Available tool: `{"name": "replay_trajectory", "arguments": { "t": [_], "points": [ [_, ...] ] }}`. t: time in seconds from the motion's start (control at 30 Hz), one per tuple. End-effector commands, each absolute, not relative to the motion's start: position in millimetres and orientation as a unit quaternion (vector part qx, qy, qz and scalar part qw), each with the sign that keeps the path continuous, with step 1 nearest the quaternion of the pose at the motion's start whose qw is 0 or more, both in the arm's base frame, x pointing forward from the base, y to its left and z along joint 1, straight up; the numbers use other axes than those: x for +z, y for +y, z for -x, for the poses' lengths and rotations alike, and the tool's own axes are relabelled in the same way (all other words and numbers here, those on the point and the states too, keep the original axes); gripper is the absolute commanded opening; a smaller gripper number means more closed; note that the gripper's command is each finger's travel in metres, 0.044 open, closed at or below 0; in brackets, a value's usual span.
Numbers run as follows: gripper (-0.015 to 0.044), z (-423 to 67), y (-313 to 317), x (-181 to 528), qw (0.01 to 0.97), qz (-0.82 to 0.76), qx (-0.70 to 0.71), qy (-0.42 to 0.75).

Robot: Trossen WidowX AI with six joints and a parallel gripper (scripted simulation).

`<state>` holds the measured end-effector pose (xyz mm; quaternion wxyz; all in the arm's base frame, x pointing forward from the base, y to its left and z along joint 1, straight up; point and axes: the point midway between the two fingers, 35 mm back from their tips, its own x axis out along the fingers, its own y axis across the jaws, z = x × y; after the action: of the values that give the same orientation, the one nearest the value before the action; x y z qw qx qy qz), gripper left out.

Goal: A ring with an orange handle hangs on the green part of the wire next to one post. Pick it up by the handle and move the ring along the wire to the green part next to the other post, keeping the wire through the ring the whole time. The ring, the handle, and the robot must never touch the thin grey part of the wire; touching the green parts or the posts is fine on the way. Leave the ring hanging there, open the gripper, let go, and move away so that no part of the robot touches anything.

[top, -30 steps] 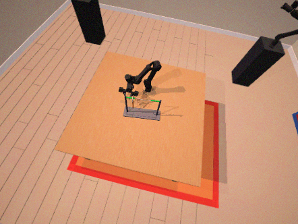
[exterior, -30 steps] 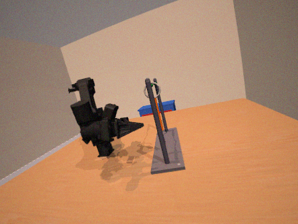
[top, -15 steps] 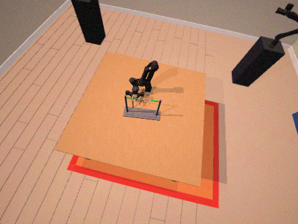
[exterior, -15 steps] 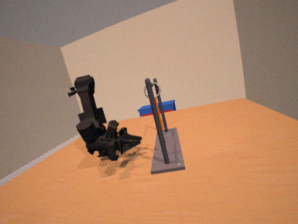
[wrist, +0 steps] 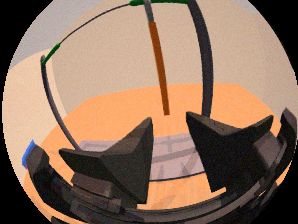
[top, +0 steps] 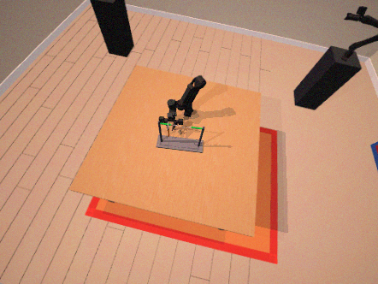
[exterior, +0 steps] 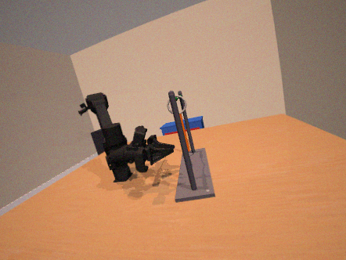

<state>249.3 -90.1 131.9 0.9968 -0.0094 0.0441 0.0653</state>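
Note:
The ring (exterior: 167, 106) (wrist: 149, 11) hangs around the green wire part (wrist: 170, 2) next to one post (top: 160, 133) (exterior: 182, 145) (wrist: 205, 55). Its orange handle (top: 168, 133) (exterior: 185, 133) (wrist: 159, 70) hangs straight down. My gripper (exterior: 174, 148) (wrist: 169, 118) is partly open, with nothing between its fingers. In the wrist view the handle's lower end shows between and just beyond the fingertips; the exterior view shows a gap between them. The other green part (top: 197, 127) (wrist: 51, 52) meets the far post (top: 201, 138) (wrist: 52, 102). The ring's top is cut off in the wrist view.
The posts stand on a grey base plate (top: 180, 145) (exterior: 200, 172) on the wooden table (top: 171, 184). The thin grey wire arches between the green parts, above my fingers in the wrist view. A blue box (exterior: 196, 122) shows in the background.

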Motion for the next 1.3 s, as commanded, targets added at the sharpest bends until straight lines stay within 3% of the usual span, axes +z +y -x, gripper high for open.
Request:
{"name": "replay_trajectory", "arguments": {
  "t": [0.0, 1.27],
  "points": [
    [0.0160, -253, -91, 137, 0.997, 0.008, 0.062, 0.039],
    [0.0160, -307, -87, 136, 0.997, 0.008, 0.062, 0.038]
  ]
}}
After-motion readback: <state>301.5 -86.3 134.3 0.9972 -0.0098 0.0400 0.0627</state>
